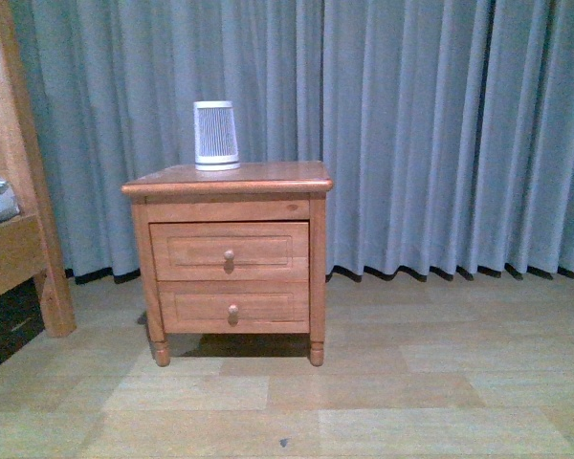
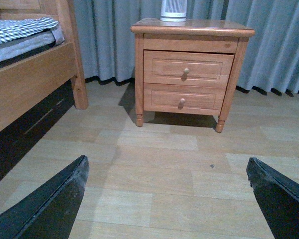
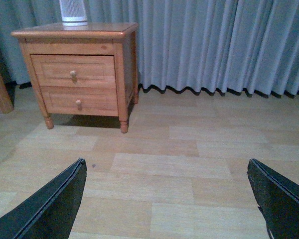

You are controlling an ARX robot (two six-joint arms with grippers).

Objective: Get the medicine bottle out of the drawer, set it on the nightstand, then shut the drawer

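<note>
My left gripper (image 2: 165, 162) is open, with its two black fingers (image 2: 50, 204) far apart and nothing between them. It hangs over the pale wood floor (image 2: 159, 149). Off on my left side is the bed (image 2: 35, 84), with a checked cloth (image 2: 20, 27) on it.

Ahead of the left gripper, well apart from it, stands the nightstand (image 2: 189, 31). A white cone with dark slats (image 2: 173, 10) sits upright on its top, near the back. The drawer (image 2: 204, 67) is the upper one, and it is shut tight, flush with the front. Its small round knob (image 2: 186, 71) sticks out in the middle. The lower drawer (image 2: 164, 97) is shut too. I cannot see the bottle with both drawers shut, so I cannot tell where it is.

My right gripper (image 3: 165, 162) is open as well, fingers (image 3: 284, 199) spread wide and holding nothing. It also hangs over the floor. The nightstand is ahead of it too, and just as far off. A long grey curtain (image 3: 214, 45) hangs behind the nightstand and reaches down to the floor, all the way across to my right.
</note>
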